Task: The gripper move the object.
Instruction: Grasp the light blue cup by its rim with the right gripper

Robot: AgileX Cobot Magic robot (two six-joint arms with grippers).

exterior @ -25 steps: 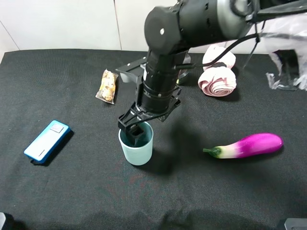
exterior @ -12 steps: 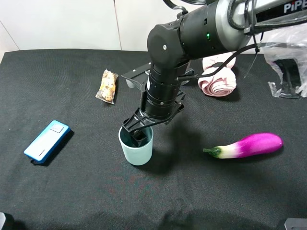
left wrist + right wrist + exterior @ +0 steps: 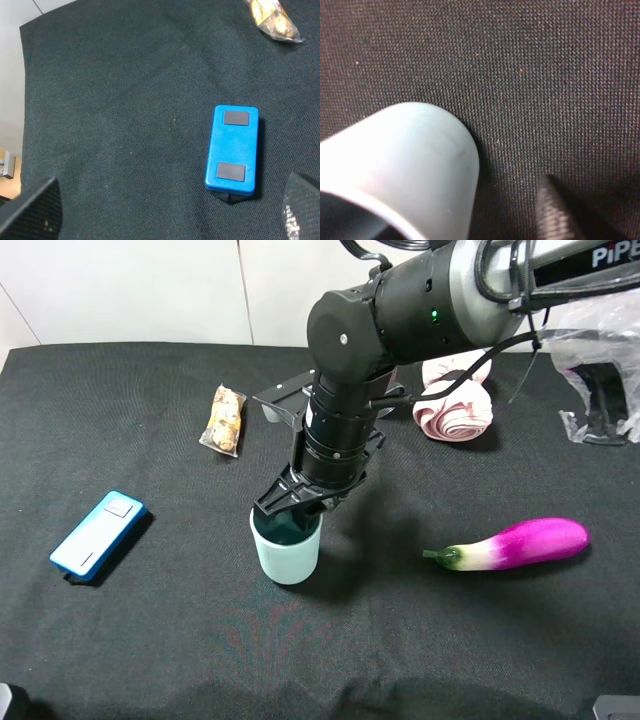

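Observation:
The pale blue-green cup (image 3: 287,555) stands upright on the black cloth, left of centre in the exterior high view. My right gripper (image 3: 293,517) hangs straight down over its rim, with the fingers low at the cup's mouth. In the right wrist view the cup (image 3: 405,160) is very close, and one black fingertip (image 3: 560,215) sits outside it with a gap to the cup wall. The other finger is hidden. My left gripper (image 3: 167,210) is open and empty above the cloth, its two fingertips far apart.
A blue flat device (image 3: 97,535) lies at the left, also in the left wrist view (image 3: 232,147). A snack packet (image 3: 225,420) lies behind the cup. A purple eggplant (image 3: 515,543) is at the right. A pink cloth roll (image 3: 455,400) and a clear bag (image 3: 600,360) sit at the back right.
My right arm has shifted slightly and lowered its fingers further onto the cup's mouth. The cup has stayed in about the same place.

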